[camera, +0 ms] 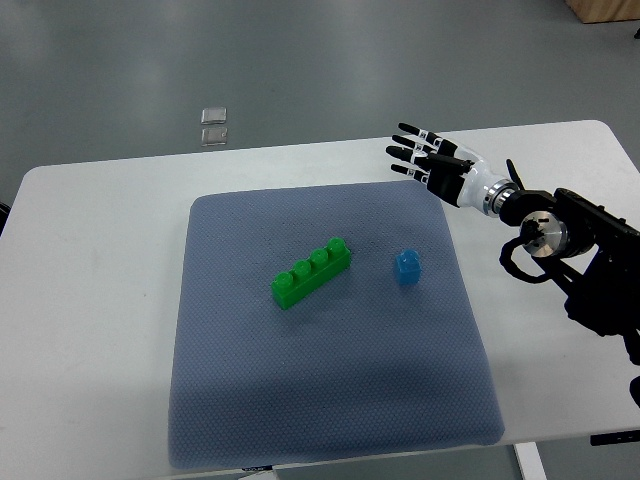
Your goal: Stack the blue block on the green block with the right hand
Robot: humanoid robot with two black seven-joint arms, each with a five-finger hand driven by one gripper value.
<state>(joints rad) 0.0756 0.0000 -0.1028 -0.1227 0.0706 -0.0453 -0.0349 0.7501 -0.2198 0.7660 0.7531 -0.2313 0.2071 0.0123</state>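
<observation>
White surface (90, 300), blue-grey mat (330, 400) at centre. Green block (311, 272): four studs, lying on mat, long axis running 8 to 2 o'clock. Blue block (407, 267): single, upright, at its 3 o'clock, apart. Right hand (432, 164): at blue block's 1 o'clock, fingers spread wide, empty, over mat's corner.

We have one view only, nothing to share with a second. It looks steeply down from our own side onto the white table (90, 260), from well above. Our right hand (432, 162) sits upper right; most of the table lies to its left and below it in frame, grey floor beyond.
</observation>
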